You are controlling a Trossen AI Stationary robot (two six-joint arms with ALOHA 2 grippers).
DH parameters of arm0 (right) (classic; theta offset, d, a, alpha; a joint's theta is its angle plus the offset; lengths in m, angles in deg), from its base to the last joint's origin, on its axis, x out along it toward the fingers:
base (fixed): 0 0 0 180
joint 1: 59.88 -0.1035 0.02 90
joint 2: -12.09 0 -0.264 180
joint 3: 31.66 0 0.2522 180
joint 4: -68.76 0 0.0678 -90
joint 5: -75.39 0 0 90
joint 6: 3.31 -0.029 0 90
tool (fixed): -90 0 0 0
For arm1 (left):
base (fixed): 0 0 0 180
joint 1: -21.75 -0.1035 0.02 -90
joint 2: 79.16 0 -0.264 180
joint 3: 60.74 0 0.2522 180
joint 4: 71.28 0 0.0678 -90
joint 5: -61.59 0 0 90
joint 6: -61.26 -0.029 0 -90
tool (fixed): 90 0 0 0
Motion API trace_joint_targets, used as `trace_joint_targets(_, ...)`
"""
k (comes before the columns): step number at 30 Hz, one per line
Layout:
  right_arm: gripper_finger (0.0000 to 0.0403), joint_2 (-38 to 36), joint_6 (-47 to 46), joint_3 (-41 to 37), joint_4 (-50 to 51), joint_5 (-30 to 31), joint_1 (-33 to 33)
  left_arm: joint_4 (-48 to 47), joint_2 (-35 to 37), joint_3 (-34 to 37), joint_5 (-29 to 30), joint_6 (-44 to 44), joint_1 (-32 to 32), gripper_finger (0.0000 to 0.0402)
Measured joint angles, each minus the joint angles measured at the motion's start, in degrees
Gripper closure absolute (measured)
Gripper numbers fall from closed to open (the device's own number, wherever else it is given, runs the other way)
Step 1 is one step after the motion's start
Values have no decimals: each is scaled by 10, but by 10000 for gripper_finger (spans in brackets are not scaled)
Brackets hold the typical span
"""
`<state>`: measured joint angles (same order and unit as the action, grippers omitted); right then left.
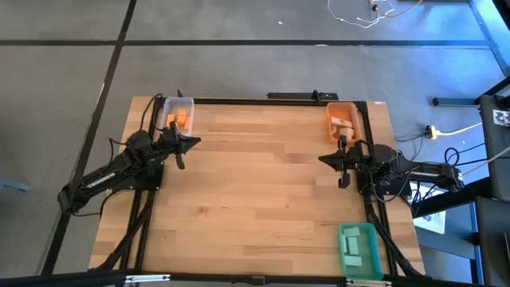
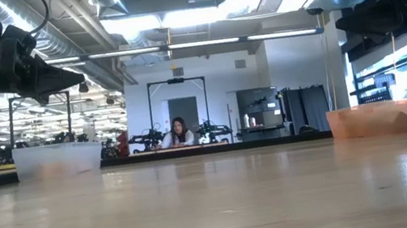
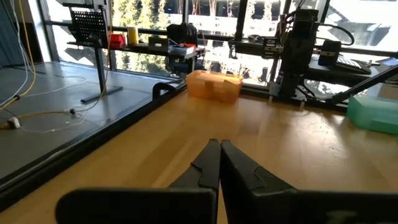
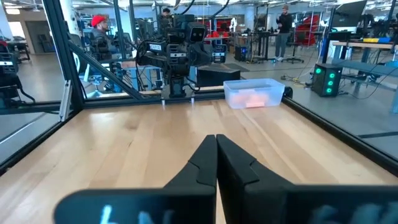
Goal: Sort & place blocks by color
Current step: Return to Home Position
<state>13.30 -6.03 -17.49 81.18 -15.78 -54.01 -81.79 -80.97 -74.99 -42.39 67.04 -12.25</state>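
Note:
The blocks lie in three bins. Orange blocks (image 1: pixel 180 119) are in a clear bin (image 1: pixel 177 102) at the table's far left. Pale wooden ones (image 1: pixel 343 123) are in an orange bin (image 1: pixel 356 112) at the far right. Teal ones (image 1: pixel 353 243) are in a green bin (image 1: pixel 373 253) at the near right. My left gripper (image 1: pixel 198 142) hovers shut and level just in front of the clear bin, pointing toward the table's middle. My right gripper (image 1: pixel 321 158) hovers shut and level in front of the orange bin, pointing left. Both sets of fingers (image 3: pixel 219 149) (image 4: pixel 216 142) hold nothing.
Bare wood stretches between the two arms across the table's middle. A black frame rail (image 1: pixel 263 101) runs along the far edge. A person (image 2: pixel 180 134) sits in the room beyond the table, and others stand farther off (image 4: pixel 285 18).

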Motion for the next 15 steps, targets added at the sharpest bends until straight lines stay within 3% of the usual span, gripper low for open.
trace_joint_targets(15,402,0,1,0,0,0,0,1,0,0,0,-3,0,401)
